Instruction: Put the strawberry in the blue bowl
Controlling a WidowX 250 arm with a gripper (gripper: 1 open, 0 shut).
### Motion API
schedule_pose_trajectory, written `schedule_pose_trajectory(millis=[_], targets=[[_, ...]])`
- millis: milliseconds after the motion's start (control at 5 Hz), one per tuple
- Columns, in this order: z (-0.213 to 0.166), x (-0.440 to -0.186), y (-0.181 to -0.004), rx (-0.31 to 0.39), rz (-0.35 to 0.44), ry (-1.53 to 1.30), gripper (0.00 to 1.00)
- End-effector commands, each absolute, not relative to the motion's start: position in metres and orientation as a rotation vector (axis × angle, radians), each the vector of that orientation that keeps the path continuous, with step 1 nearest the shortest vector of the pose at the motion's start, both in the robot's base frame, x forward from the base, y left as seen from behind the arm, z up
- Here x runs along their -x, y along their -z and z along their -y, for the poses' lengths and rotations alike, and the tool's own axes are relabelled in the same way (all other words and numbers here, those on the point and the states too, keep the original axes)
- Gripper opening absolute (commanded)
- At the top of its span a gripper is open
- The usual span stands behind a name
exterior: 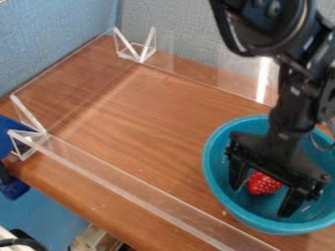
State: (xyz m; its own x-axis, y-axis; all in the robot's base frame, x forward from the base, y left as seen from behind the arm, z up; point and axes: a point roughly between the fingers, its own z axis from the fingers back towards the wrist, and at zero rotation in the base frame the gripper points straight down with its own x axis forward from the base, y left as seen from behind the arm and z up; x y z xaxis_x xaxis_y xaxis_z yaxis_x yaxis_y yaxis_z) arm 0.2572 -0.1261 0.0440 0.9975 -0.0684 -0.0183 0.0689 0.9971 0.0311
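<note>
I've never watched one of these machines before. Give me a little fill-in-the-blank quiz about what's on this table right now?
1. The strawberry lies inside the blue ____.
2. The gripper stands over the strawberry with its fingers ____.
3. The blue bowl sits on a table made of ____.
4. Low clear ____ walls run along the table's edges.

Missing words: bowl; open; wood; plastic

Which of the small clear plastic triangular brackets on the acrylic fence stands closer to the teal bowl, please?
The back-corner clear plastic bracket, at the fence's far end; the other bracket stands at the left edge, farther from the glossy teal-blue plastic bowl.
</note>
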Motion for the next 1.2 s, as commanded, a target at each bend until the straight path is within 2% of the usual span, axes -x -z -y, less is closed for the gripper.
schedule_pose_trajectory(millis=[0,200,600,1000], targets=[[0.127,-0.261,-0.042,-0.02,-0.002,0.06,0.0],[0.126,-0.261,-0.043,-0.024,0.011,0.06,0.0],[0.122,-0.26,-0.058,-0.033,0.042,0.059,0.0],[0.108,-0.262,-0.1,-0.053,0.136,0.011,0.0]])
